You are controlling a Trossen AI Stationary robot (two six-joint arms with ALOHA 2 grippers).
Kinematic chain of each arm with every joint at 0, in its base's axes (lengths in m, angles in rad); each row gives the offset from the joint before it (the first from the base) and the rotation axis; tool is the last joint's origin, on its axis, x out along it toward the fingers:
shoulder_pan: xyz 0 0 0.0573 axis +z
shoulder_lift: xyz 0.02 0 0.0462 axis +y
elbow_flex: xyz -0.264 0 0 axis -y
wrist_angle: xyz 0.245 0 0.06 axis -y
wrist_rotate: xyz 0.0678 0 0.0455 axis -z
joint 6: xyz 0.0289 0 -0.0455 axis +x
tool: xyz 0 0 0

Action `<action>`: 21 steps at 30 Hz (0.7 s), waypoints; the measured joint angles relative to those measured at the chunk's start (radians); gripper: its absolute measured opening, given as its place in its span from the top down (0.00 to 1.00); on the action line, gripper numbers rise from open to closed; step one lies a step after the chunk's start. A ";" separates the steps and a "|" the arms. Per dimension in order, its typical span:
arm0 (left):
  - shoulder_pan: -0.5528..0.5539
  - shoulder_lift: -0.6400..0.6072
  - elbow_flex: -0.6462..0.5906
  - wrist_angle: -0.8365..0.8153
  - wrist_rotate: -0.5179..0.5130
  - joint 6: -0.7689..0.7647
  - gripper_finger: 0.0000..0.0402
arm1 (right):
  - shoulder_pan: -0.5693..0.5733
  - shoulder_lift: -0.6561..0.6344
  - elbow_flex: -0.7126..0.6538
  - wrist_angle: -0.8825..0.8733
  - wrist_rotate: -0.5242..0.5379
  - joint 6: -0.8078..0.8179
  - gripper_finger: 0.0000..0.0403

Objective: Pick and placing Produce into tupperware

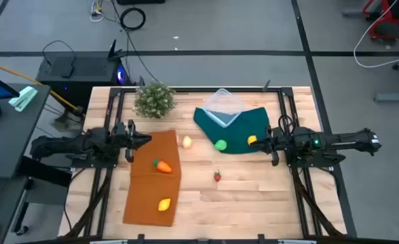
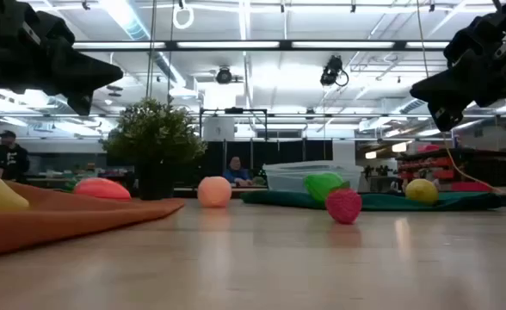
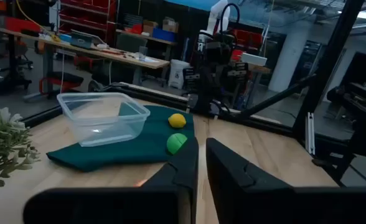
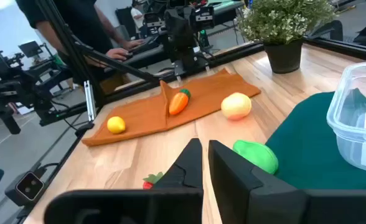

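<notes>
The clear tupperware (image 1: 223, 107) stands on a dark green cloth (image 1: 240, 132) at the far middle. A green ball (image 1: 220, 144) and a yellow lemon (image 1: 252, 140) lie at the cloth's near edge. A peach ball (image 1: 186, 141) and a red strawberry (image 1: 217, 176) rest on bare wood. A carrot (image 1: 162, 166) and a second lemon (image 1: 164, 204) lie on an orange cloth (image 1: 145, 196). My left gripper (image 1: 147, 140) hovers shut over the orange cloth's far end. My right gripper (image 1: 256, 141) hovers shut beside the lemon on the green cloth. Neither holds anything.
A bushy potted plant (image 1: 154, 99) stands at the far left of the table, next to the tupperware. Black frame rails (image 1: 101, 176) run along both sides. Bare wood (image 1: 254, 196) lies at the near right. People show in the room beyond.
</notes>
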 joint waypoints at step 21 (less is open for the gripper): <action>0.000 0.000 0.000 0.000 0.000 0.000 0.90 | 0.000 0.000 0.000 0.000 0.000 0.000 1.00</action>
